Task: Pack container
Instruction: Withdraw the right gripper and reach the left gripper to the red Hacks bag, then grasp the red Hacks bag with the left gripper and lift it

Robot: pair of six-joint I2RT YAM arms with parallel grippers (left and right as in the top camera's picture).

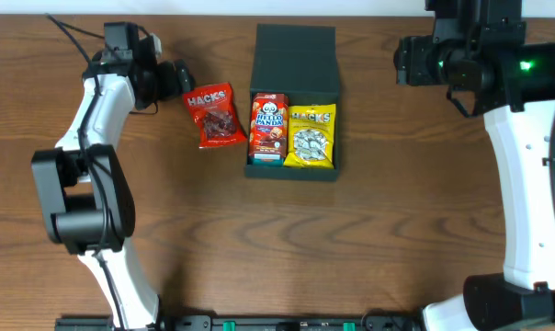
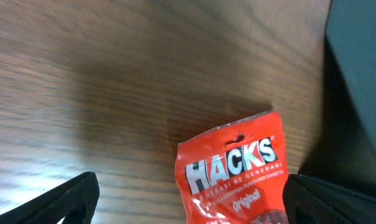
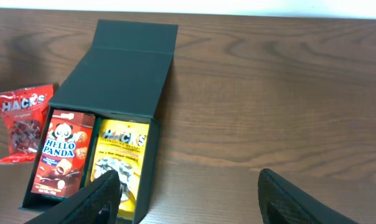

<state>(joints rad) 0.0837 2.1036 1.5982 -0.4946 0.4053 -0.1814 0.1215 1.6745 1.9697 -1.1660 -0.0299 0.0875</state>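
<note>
The dark teal-green container [image 1: 293, 64] sits at the table's middle back with its lid flipped open away from me. Inside lie a red Hello Panda box [image 1: 268, 127] and a yellow Hacks bag [image 1: 311, 135]. A red Hacks bag [image 1: 215, 115] lies on the table just left of the container. My left gripper [image 1: 178, 79] is open above the table, left of and behind the red bag; in the left wrist view the red bag [image 2: 235, 171] lies between its fingers [image 2: 188, 205]. My right gripper [image 1: 408, 59] is open and empty, right of the container [image 3: 122, 71].
The wooden table [image 1: 287, 239] extends toward the front. The arm bases stand at the front left [image 1: 84, 221] and front right [image 1: 535, 230].
</note>
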